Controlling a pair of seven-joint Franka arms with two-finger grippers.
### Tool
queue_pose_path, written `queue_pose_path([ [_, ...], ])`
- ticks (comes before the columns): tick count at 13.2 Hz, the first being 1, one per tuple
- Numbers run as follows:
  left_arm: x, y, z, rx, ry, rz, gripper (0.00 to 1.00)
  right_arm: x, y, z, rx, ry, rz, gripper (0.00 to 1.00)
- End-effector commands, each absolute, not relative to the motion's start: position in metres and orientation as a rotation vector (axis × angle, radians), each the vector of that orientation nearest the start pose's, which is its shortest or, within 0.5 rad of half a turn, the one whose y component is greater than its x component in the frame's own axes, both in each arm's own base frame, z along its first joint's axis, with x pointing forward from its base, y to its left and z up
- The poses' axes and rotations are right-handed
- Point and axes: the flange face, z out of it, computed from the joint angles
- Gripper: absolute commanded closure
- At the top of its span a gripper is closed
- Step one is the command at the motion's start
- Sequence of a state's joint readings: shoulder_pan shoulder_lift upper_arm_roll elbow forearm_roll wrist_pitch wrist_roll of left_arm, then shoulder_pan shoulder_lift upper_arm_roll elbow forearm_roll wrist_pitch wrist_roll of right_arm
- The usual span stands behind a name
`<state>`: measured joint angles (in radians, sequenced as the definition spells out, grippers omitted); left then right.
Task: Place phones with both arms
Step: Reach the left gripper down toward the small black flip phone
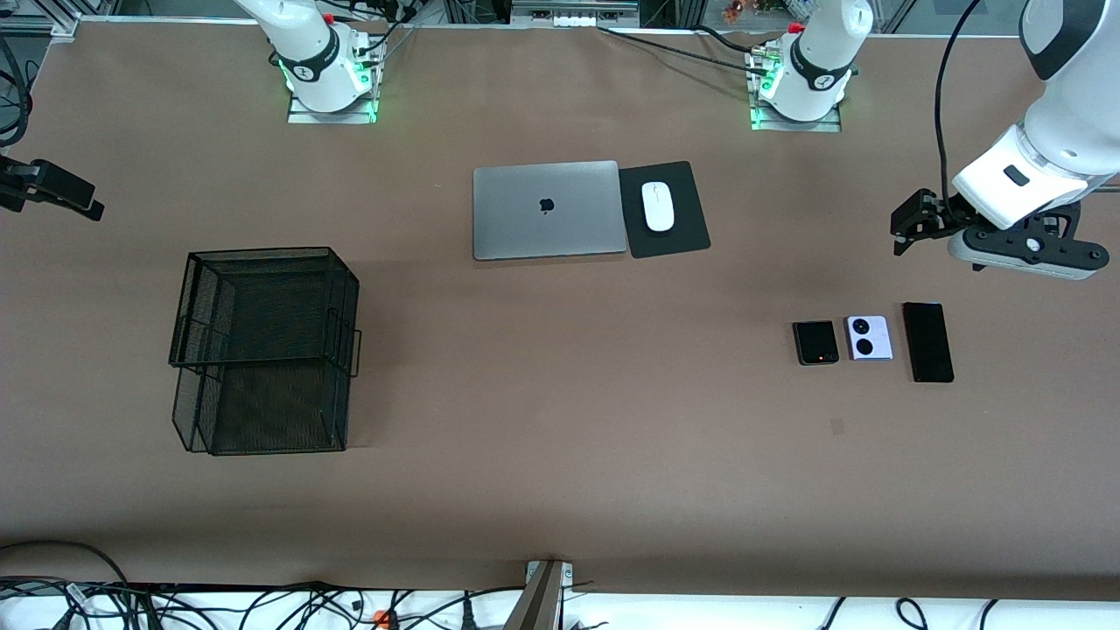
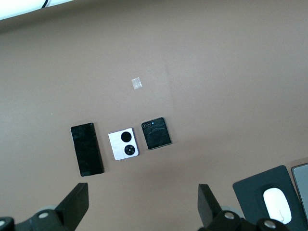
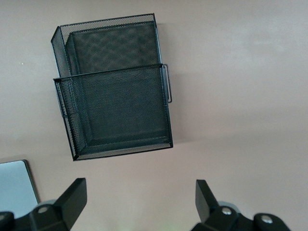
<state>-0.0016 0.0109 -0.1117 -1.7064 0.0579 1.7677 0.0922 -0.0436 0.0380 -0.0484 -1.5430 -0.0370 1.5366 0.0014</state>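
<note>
Phones wait in a neat row on the brown table (image 1: 560, 490) toward the left arm's end, none of them touched by either robot. Going across the front view: the right gripper (image 1: 54, 191), a black claw with its fingers spread wide and nothing between them, hangs above the table's edge at the right arm's end; its wrist view looks down on a black wire-mesh two-tier basket (image 1: 262, 350), which stands on the table beyond the fingers in that view. At the table's middle, closer to the robots' bases, lies a closed grey laptop (image 1: 547, 210), and touching its side is a black mouse pad (image 1: 687, 223) with a white oval mouse (image 1: 658, 206) on it. Then come the three handsets side by side, close but apart: a small squarish black phone (image 1: 815, 342), a small lavender-white phone with two black circles (image 1: 869, 338), and a long black slab phone (image 1: 927, 342) at the end of the row. Above the table near that row, the left gripper (image 1: 910, 223), black on its white jointed arm, hovers with its fingers wide apart and empty; its wrist view shows all three phones on the cloth with a small pale patch (image 2: 137, 83) nearby.
</note>
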Motion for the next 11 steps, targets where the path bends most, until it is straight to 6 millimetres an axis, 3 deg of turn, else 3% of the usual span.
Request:
queue_pose_path([
  [1,0.5715,-0.0591,0.5763,-3.05,0.326,-0.073,0.0,0.5599,-0.0552,0.6183,-3.182,0.133,0.067,0.0],
  [7,0.5698,-0.0598,0.573,-3.053,0.318,-0.04,0.0,0.5601,-0.0561,0.6185,-3.183,0.133,0.062,0.0],
  [11,0.5654,-0.0665,0.567,-3.064,0.061,0.016,0.0,0.5612,-0.0565,0.6182,-3.186,0.131,0.055,0.0],
])
